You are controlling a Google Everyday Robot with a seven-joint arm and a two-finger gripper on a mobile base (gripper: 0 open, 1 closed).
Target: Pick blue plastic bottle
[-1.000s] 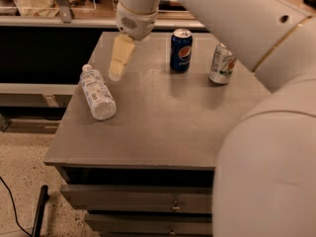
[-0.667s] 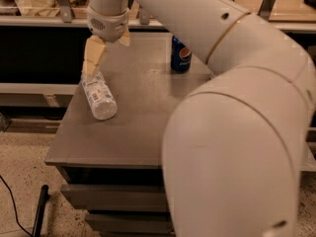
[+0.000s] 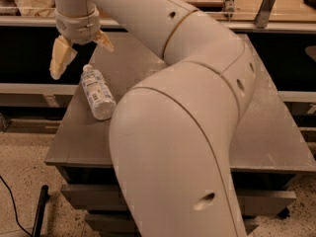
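The blue plastic bottle, clear with a white cap and a pale printed label, lies on its side near the left edge of the grey table. Its cap points away from me. My gripper hangs just above and behind the cap end. It is open: one yellow finger is to the left of the cap, the other to the right. It holds nothing. My large white arm fills the middle of the view and hides the back of the table.
The bottle lies close to the table's left edge, with a drop to the speckled floor. Drawers sit under the tabletop. A dark counter with a rail runs behind. A black cable lies on the floor.
My gripper has moved left across the table from near the cans to above the bottle's cap end, and its fingers have stayed open. The arm now hides the cans. The bottle has not moved.
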